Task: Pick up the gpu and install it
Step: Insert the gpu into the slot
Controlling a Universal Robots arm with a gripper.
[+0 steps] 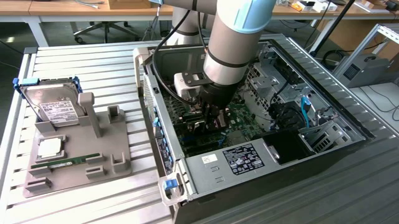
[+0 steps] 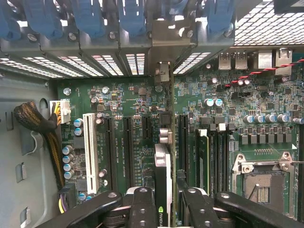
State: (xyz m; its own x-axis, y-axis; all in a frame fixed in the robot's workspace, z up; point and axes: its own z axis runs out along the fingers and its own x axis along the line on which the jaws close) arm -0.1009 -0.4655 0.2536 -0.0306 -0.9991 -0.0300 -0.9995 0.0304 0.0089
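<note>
I note gripper (image 1: 210, 119) clamped on thin black gpu card (image 2: 162, 166), exterior frame centre, above green motherboard (image 2: 137, 118). Insertion step; I judge slot alignment critical.

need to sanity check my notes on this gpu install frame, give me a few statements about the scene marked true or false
1. The claw grips the gpu edge-on over the motherboard. True.
2. The hard drive lies inside the pc case. False: it stands in the grey fixture on the exterior view's left, outside the case.
3. A green ram stick lies on the fixture. True.
4. The pc case is closed up. False: its side is open and the arm reaches inside.
</note>
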